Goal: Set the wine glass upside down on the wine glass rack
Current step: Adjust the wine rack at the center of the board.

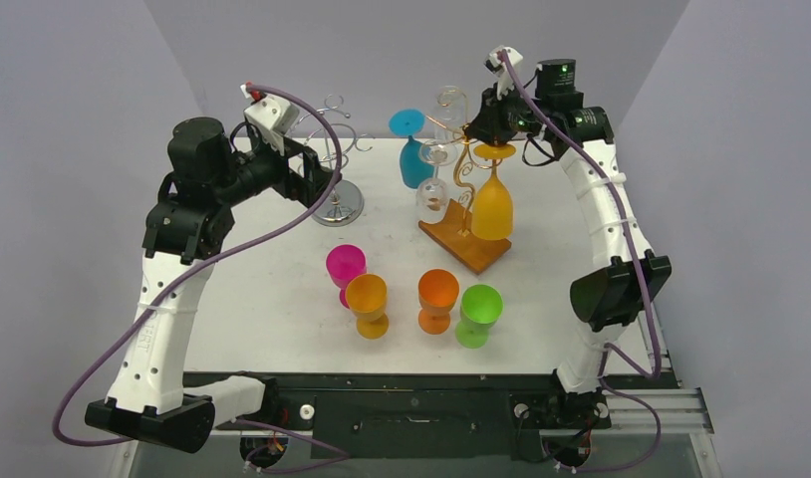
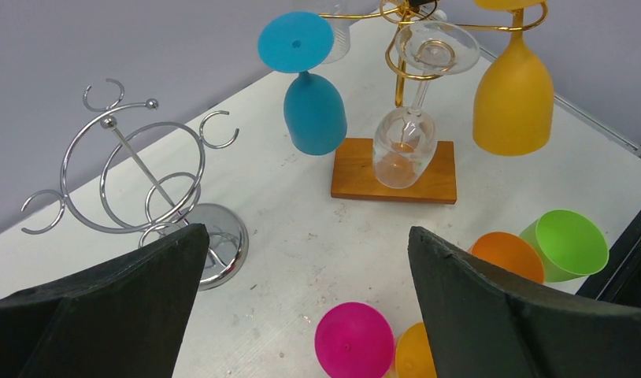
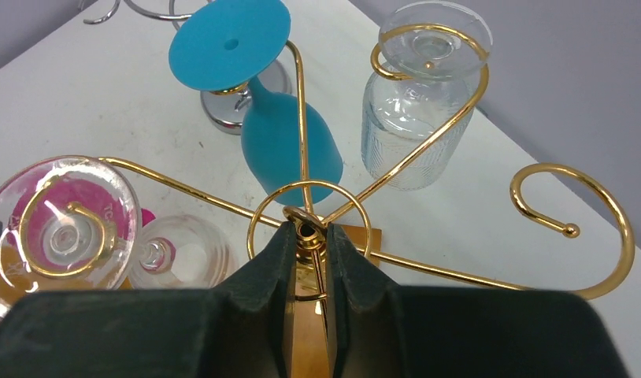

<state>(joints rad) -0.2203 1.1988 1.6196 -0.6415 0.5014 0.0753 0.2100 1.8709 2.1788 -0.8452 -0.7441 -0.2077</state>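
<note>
The gold wire wine glass rack stands on a wooden base at the back of the table. A blue glass, a yellow glass and two clear glasses hang upside down from it. My right gripper is above it, shut on the top of the gold centre post. One hook hangs bare. Magenta, amber, orange and green glasses stand upright in front. My left gripper is open, holding nothing, high above the magenta glass.
A chrome wire rack on a round base stands at the back left, beside my left gripper; it carries no glass. Grey walls close in the back and sides. The table's right edge runs well to the right of the yellow glass.
</note>
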